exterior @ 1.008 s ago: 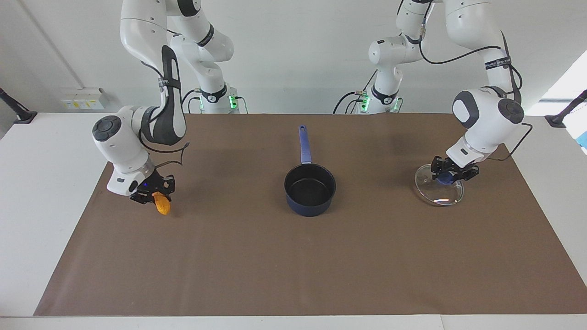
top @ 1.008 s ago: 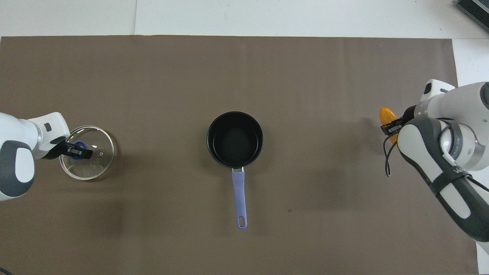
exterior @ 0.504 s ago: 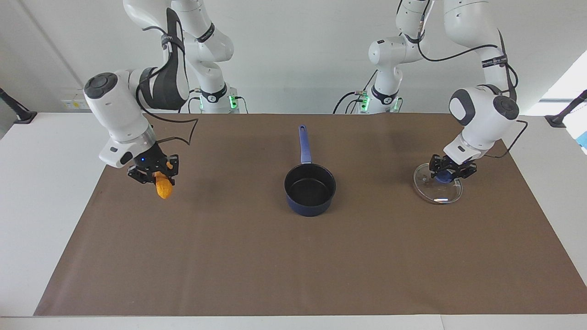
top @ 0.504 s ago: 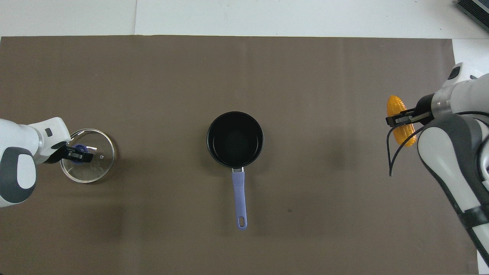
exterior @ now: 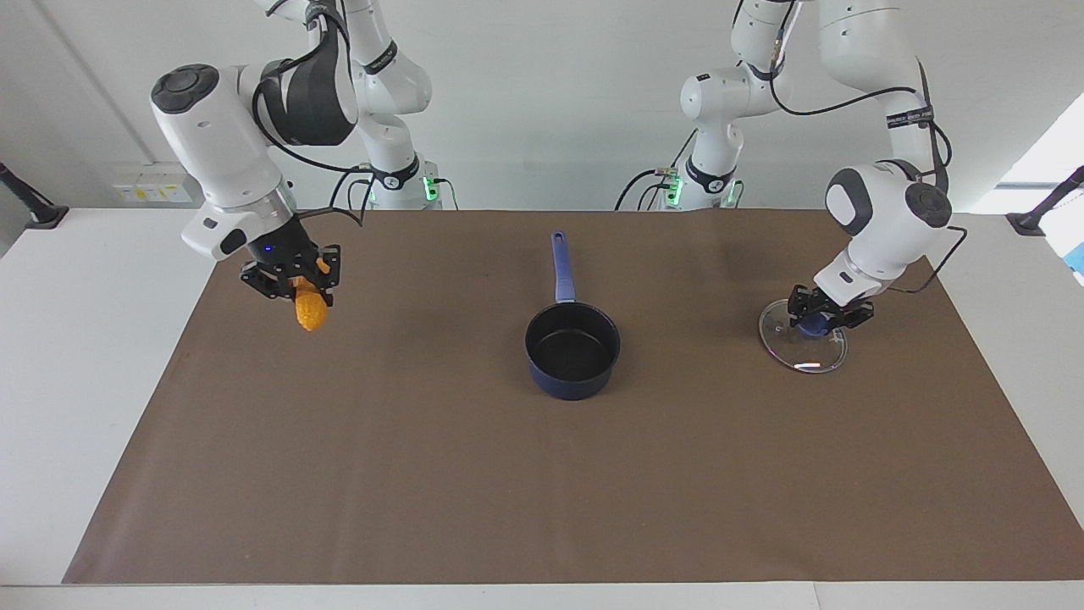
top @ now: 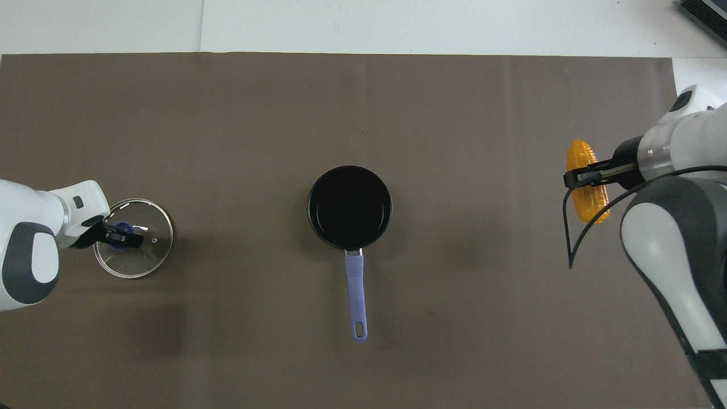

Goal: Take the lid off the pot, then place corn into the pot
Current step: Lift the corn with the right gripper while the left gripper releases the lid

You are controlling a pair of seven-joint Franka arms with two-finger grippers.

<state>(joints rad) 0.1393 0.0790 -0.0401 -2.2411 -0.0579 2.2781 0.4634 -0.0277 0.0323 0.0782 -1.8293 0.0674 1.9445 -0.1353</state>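
Note:
The pot (exterior: 572, 373) (top: 349, 170) stands uncovered at the middle of the brown mat, its inside bare and its long blue handle (top: 355, 295) pointing toward the robots. The glass lid (exterior: 804, 354) (top: 136, 261) lies flat on the mat at the left arm's end. My left gripper (exterior: 817, 320) (top: 121, 237) is down at its blue knob. The orange corn (exterior: 311, 312) (top: 588, 193) hangs well above the mat at the right arm's end, with my right gripper (exterior: 296, 288) (top: 576, 177) shut around its middle.
The brown mat (exterior: 542, 491) covers most of the white table (exterior: 85, 339). A dark object (top: 704, 14) sits on the table's corner farthest from the robots, at the right arm's end.
My right arm has lifted the corn well up off the mat. The left gripper has brought the lid slightly nearer to the robots, and it has settled flat.

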